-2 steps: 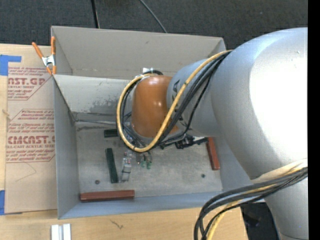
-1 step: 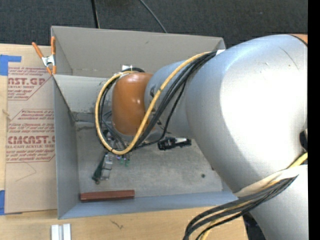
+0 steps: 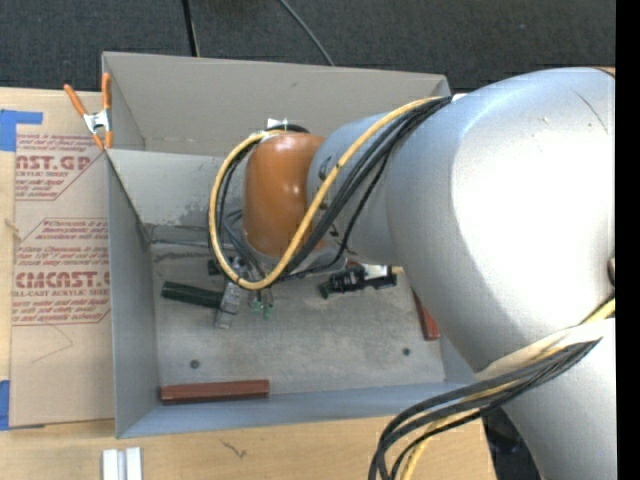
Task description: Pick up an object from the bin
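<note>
The hand (image 3: 245,308) hangs low over the bin floor, its two fingertips spread with nothing between them. A dark, slim stick (image 3: 190,293) lies just beyond it, away from the arm (near end beside one fingertip), its long axis pointing toward the hand.

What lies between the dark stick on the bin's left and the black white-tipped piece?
The pincer stands there, between the dark stick and the black white-tipped piece, as the camera view shows.
</note>
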`<action>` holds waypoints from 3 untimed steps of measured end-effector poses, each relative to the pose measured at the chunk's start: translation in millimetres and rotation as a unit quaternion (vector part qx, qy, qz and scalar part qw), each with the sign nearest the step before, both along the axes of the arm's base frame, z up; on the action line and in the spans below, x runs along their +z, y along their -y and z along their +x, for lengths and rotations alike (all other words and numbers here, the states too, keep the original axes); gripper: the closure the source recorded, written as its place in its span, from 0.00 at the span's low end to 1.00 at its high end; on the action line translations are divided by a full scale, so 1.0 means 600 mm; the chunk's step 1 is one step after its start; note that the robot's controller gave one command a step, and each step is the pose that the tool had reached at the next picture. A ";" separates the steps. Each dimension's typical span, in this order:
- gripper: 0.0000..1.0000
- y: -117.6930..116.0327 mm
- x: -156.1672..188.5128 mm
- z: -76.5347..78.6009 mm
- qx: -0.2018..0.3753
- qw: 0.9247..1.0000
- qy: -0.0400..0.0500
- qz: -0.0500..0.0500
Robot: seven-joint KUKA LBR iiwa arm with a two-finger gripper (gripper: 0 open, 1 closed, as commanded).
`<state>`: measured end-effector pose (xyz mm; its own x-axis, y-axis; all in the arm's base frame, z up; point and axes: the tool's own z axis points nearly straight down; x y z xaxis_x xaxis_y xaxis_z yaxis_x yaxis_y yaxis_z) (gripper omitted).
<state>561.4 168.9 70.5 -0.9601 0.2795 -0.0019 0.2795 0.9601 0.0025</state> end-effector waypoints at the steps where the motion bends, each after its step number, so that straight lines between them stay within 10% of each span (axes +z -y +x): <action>1: 1.00 0.000 0.000 0.000 0.000 1.000 0.000 0.000; 2: 1.00 0.006 0.199 0.020 -0.045 0.999 0.000 -0.001; 3: 1.00 0.006 0.199 0.020 -0.045 0.999 -0.001 -0.001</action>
